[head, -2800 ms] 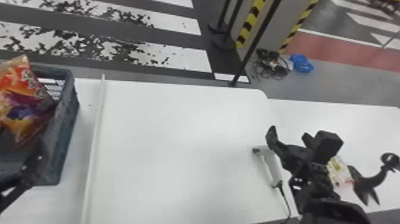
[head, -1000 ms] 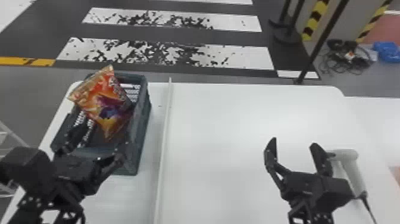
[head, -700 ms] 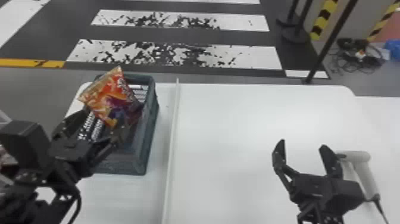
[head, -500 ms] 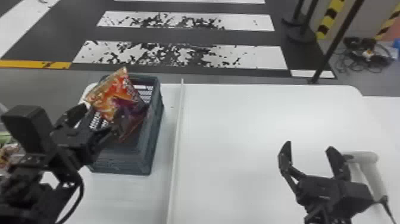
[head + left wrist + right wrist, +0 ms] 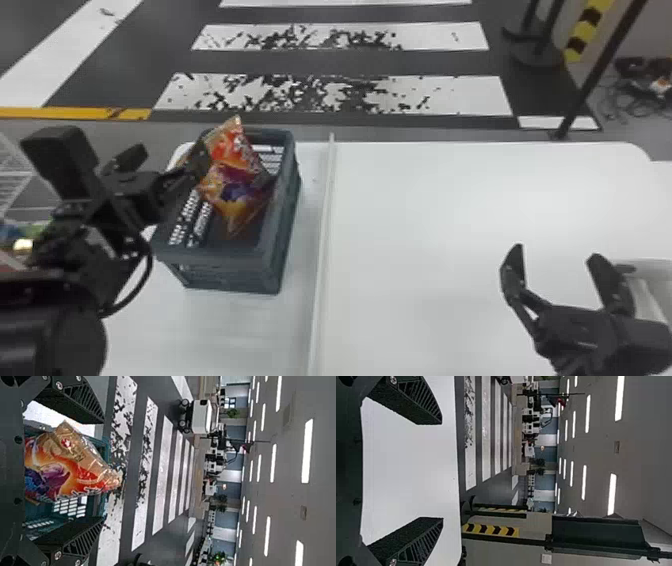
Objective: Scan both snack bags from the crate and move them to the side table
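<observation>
Nearest, the right gripper is held over the counter, its jaws parted and empty. Farther off, the left gripper is aimed at the crate; its jaws are spread wide, and the snack bag is framed between them but not pinched. The bag is propped at a slant inside, one corner raised above the far rim. Little weight is to be expected; the film will probably be slick and yielding, the contents easily crushed. It is best gripped across the plump middle, gently, since a seam or corner alone might be lost.
</observation>
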Controlling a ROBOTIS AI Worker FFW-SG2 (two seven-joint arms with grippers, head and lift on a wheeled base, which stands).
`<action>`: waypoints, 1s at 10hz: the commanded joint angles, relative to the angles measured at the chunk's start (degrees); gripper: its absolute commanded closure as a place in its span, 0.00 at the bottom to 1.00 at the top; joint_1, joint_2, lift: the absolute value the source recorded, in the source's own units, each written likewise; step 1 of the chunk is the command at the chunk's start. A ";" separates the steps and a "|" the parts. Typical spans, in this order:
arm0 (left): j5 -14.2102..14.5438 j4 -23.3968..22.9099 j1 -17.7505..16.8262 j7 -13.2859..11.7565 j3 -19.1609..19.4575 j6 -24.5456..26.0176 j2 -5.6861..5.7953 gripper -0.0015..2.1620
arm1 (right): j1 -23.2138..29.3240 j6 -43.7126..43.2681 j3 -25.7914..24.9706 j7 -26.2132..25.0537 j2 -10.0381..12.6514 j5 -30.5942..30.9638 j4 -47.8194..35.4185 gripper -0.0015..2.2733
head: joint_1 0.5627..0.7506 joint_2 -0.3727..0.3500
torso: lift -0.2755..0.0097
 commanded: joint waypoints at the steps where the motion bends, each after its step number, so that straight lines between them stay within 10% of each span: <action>1: 0.39 4.36 -3.92 -0.01 0.96 0.01 0.92 0.07 | 0.61 0.27 0.00 0.00 -0.03 0.06 -0.57 0.03 | 0.70 0.66 | 0.70; 5: 0.13 20.27 -15.26 -0.63 0.17 -0.34 3.99 0.07 | 1.40 0.80 -0.09 0.00 0.32 0.67 -1.18 0.03 | 0.70 0.72 | 0.70; 10: -3.48 30.20 -20.98 -7.22 -3.44 -0.34 4.43 0.06 | 1.58 0.80 -0.26 0.00 0.59 1.11 -1.27 0.03 | 0.70 0.68 | 0.70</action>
